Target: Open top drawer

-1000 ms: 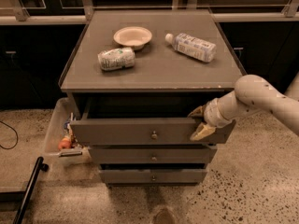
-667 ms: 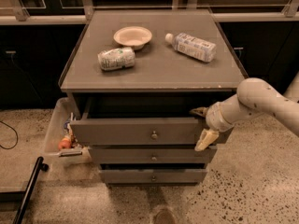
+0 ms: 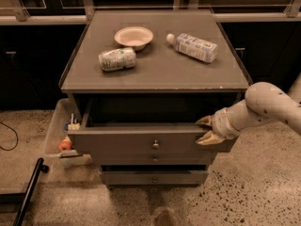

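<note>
The top drawer, uppermost of three grey drawers, stands pulled out toward the near side. The gripper is at the right end of its front, its two fingers spread apart. On the cabinet top lie one bowl, one can and one bottle.

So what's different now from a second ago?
The top drawer has slid a little further out, toward the camera. The gripper came along with it and stays at the right end of the drawer's front. The bowl, the can and the bottle on top have not moved, and the two lower drawers stay shut.
</note>
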Tool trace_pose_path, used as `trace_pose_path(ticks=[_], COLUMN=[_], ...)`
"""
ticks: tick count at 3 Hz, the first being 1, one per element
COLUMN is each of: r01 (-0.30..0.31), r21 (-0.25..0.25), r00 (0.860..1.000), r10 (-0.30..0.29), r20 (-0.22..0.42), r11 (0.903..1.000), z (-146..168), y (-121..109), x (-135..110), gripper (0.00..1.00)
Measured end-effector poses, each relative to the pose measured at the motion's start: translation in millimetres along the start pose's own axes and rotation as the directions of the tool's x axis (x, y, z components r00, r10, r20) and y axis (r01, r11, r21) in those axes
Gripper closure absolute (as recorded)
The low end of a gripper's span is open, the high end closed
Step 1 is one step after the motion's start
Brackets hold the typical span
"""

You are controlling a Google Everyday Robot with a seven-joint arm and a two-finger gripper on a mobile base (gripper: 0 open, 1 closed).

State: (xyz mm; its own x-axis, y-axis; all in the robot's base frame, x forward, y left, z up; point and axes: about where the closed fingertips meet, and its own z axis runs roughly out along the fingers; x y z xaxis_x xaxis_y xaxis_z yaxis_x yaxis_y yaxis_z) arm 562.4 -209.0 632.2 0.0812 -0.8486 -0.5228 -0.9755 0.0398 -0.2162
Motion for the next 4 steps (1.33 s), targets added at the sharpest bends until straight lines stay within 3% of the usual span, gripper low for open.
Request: trace_pose_path(ticks=[1,2,4], r01=[0.007,0.007,-0.003], r21=[-0.001,-0.001,-0.017], r00=[1.0,1.0,1.0], r10=[-0.007,-0.007,0.003], r20=[-0.018,-0.018,0.0], r11=[1.0,1.0,0.9999], z=[-14.3,-14.3,-13.0], y=[18.2,18.2,21.8], x=[-5.2,-5.2,-2.6], gripper=[0.92,0.89,0.41])
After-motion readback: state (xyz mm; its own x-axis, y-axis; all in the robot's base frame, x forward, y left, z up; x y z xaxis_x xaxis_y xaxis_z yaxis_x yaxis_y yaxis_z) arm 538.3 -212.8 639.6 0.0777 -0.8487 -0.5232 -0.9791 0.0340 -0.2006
